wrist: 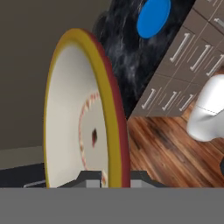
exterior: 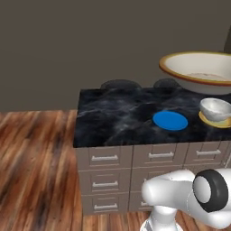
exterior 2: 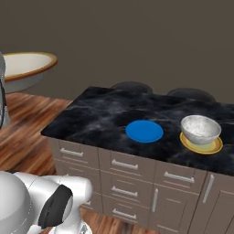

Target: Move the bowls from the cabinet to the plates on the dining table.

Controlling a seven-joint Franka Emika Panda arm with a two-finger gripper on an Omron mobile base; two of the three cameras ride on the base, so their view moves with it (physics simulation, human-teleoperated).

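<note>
Hand view: hand [wrist: 113, 177] clamped on cream bowl's [wrist: 83, 113] rim, high above table [wrist: 127, 57] and blue plate [wrist: 153, 17].

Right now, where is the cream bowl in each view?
Left base view: cream bowl at upper right, close to the camera.
Right base view: at the upper left edge.
Hand view: edge-on at left centre, rim between the fingertips.
Shared landmark: blue plate.

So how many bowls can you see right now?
2. The marbled bowl sits on the yellow-orange plate on the dining table; the cream bowl, rim pinched in the gripper, is held up short of the table.
</note>
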